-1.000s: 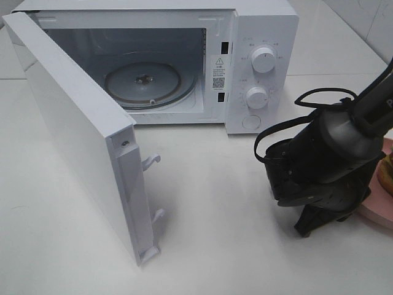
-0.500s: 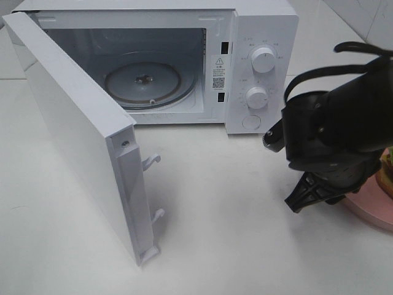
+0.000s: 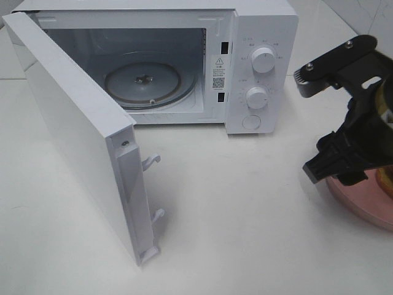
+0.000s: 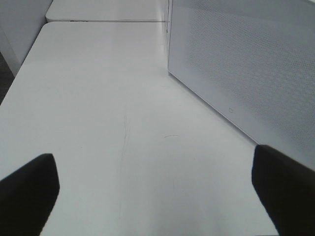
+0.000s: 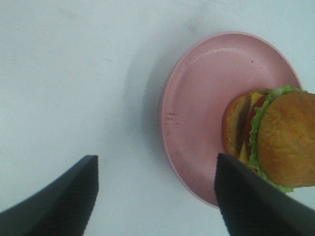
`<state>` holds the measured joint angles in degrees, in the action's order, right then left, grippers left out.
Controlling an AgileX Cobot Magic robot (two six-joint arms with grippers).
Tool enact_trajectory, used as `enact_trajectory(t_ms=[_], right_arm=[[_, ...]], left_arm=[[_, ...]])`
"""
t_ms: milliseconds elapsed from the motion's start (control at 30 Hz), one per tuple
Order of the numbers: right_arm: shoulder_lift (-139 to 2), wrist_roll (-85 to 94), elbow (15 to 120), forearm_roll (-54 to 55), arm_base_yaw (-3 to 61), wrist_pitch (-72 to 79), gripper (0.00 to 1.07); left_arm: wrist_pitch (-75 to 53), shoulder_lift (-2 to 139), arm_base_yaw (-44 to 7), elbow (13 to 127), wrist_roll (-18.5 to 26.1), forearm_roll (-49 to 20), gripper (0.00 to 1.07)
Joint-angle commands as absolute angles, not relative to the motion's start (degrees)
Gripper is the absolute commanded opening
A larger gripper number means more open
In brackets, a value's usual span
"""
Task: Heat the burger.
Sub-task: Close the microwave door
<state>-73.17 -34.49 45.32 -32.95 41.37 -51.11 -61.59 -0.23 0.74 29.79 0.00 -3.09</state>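
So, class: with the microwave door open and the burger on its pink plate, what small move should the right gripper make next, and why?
Probably shift the right gripper over the burger and lower it: its jaws are open, empty and off to one side.

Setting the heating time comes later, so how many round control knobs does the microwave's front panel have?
2. The upper knob and the lower knob sit one above the other on the microwave panel, right of the open cavity. A round button-like disc lies beneath them.
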Motion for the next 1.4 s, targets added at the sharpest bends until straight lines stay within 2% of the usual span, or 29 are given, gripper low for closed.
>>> enact_trajectory(t_ms=[33,467,867,933,1033,1100,1200,1267,1400], right_arm=[[-69.33,-29.91,45.44,-29.79,41.65,-51.05,0.75],[-49.39,-19.77,45.38,-18.51,41.65,-56.84,0.77],[-35.01,-19.14,43.43,-16.79,41.65,-61.71,0.77],[-28.93,-18.56,39.82,-16.62,39.30,-61.54,0.77],[-27.50,-18.11,39.19,-16.62,38.39,-61.48,0.77],[-22.52,-17.25,36.96,-15.47,33.06,-61.48,0.77],[-21.49,-17.25,36.67,-14.67,31.74,-61.48,0.77],[-16.90,-16.33,34.78,-11.57,27.22,-61.36,0.77],[-13.24,-16.27,32.72,-9.97,23.72,-61.36,0.77]], left_arm=[[-61.13,-1.26,0.80,29.62,0.00,-3.09,1.00],[-61.13,-1.26,0.80,29.62,0.00,-3.09,1.00],[-61.13,-1.26,0.80,29.62,0.00,-3.09,1.00],[-61.13,-1.26,0.80,29.62,0.00,-3.09,1.00],[-61.13,-1.26,0.80,29.62,0.00,-3.09,1.00],[-61.13,-1.26,0.80,29.62,0.00,-3.09,1.00],[-61.13,-1.26,0.80,29.62,0.00,-3.09,1.00],[-61.13,-1.26,0.80,29.62,0.00,-3.09,1.00],[-61.13,-1.26,0.80,29.62,0.00,-3.09,1.00]])
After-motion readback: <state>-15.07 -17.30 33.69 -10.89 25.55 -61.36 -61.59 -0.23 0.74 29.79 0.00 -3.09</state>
